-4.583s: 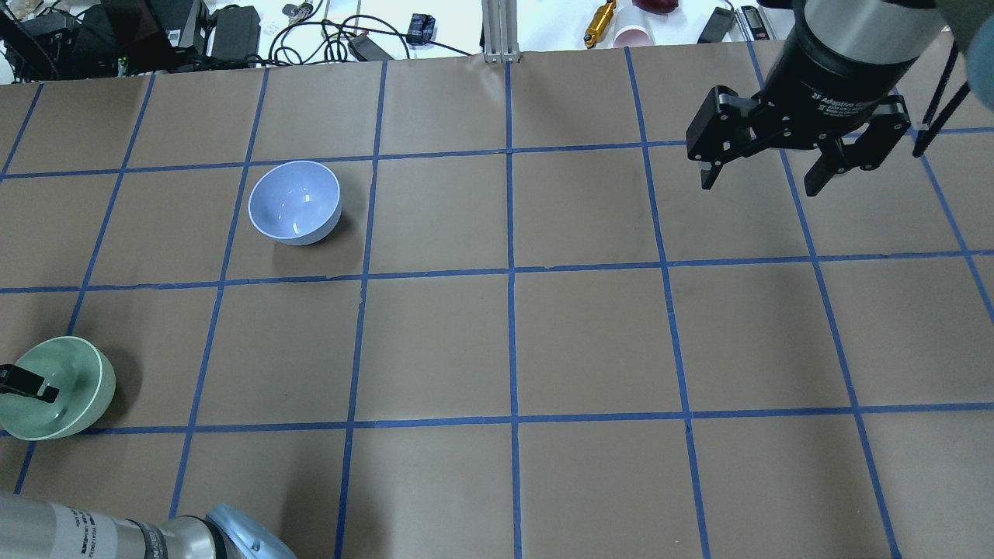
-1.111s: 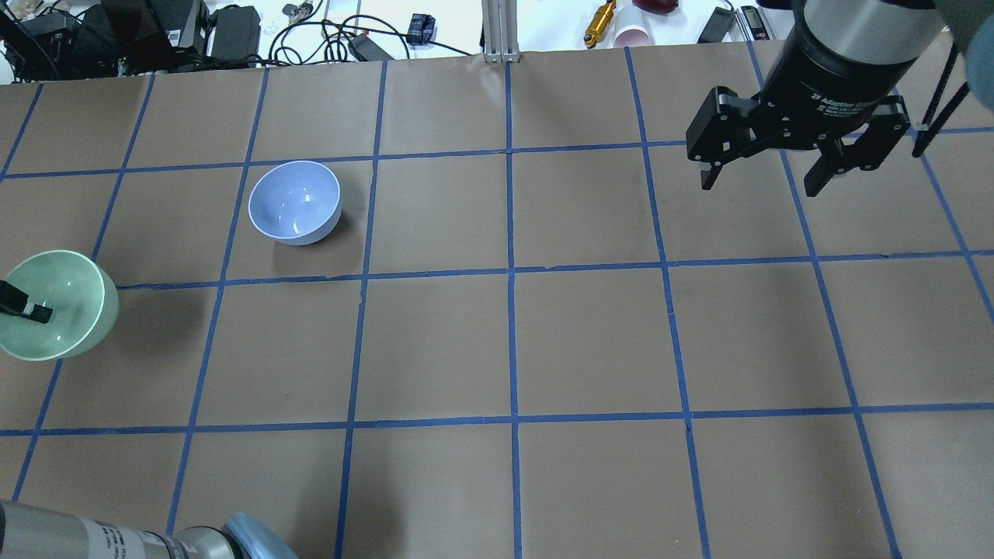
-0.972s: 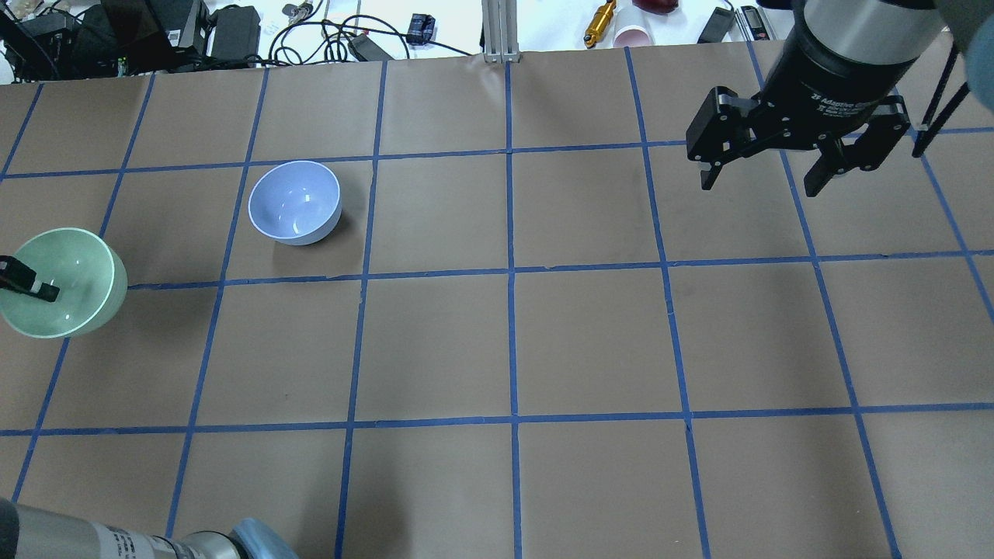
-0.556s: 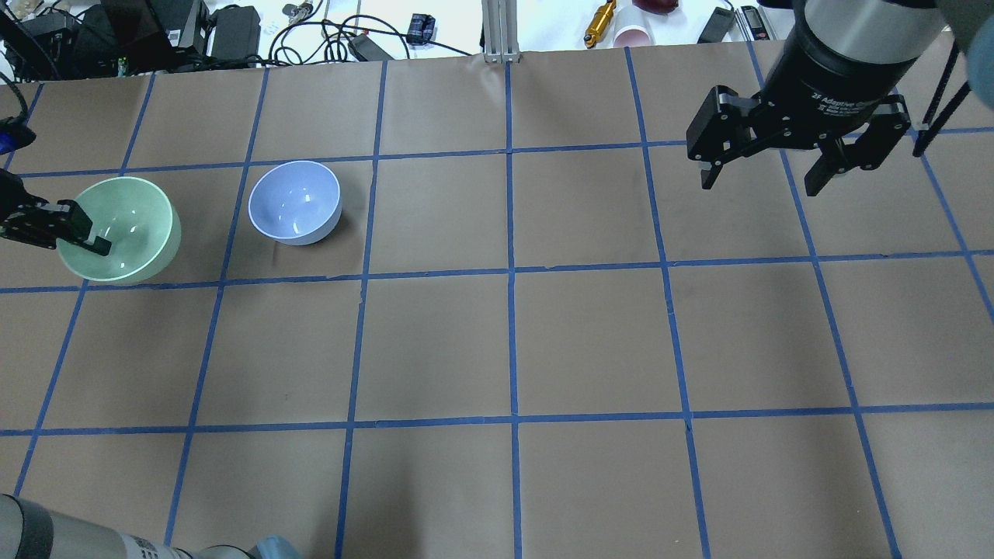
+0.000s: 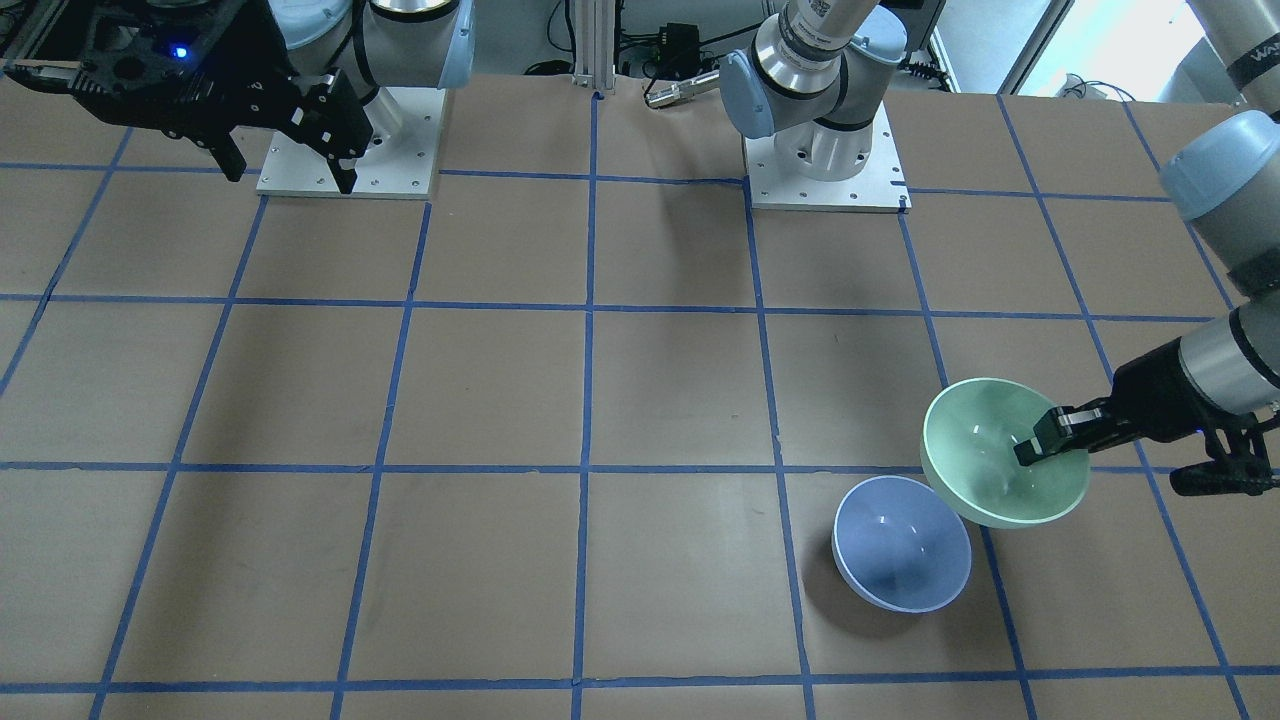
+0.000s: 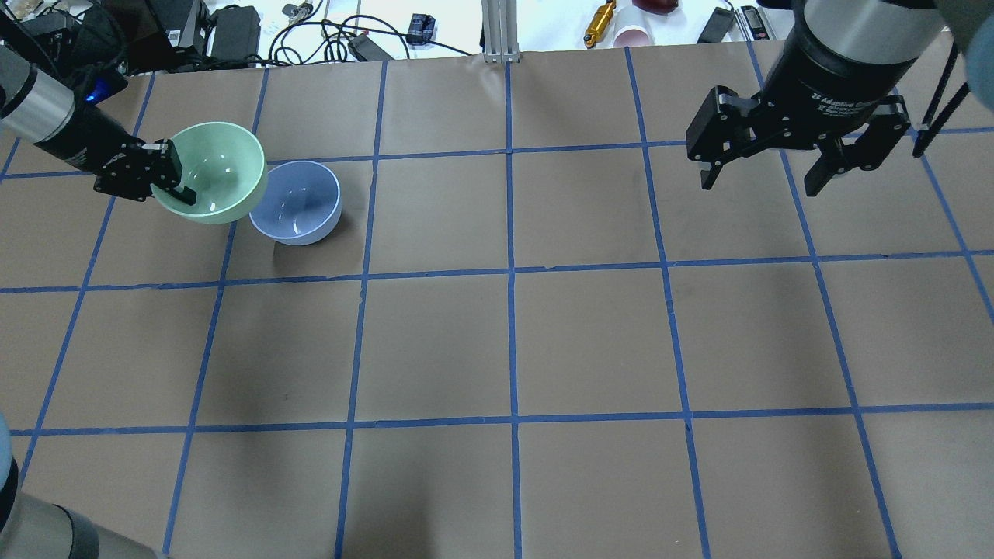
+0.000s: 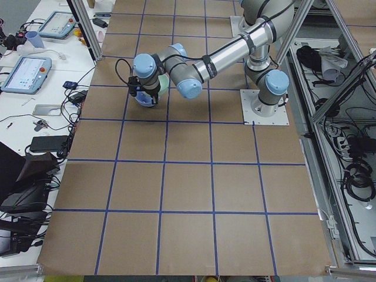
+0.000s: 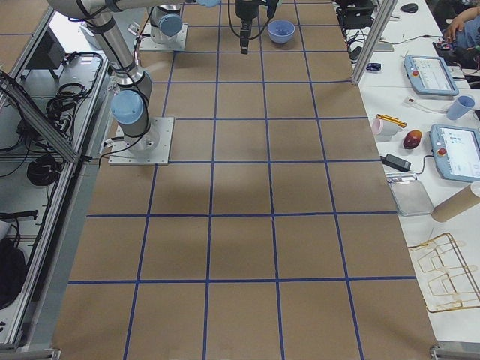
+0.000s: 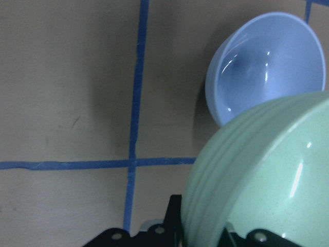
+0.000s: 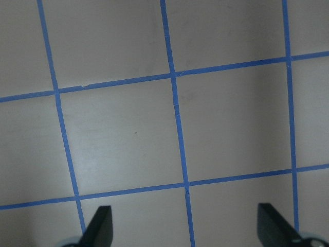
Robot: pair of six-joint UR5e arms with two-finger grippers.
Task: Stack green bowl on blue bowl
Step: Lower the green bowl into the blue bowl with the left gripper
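The pale mint-green bowl (image 6: 221, 169) hangs in the air, held by its rim in my left gripper (image 6: 177, 186), which is shut on it. It overlaps the left edge of the pale blue bowl (image 6: 299, 203), which sits upright on the table. In the front-facing view the green bowl (image 5: 990, 455) is up and to the right of the blue bowl (image 5: 900, 545), with my left gripper (image 5: 1040, 445) on its rim. The left wrist view shows the green bowl (image 9: 267, 180) close up and the blue bowl (image 9: 264, 64) beyond it. My right gripper (image 6: 765, 175) is open and empty, high over the far right.
The table is brown paper with a blue tape grid (image 6: 509, 272). Cables, electronics and a pink cup (image 6: 633, 35) lie beyond the far edge. The two arm bases (image 5: 825, 150) stand at the robot's side of the table.
My left gripper has carried the green bowl up off the table and away from the near left corner, toward the far right, until it overlaps the blue bowl. The right arm has not moved.
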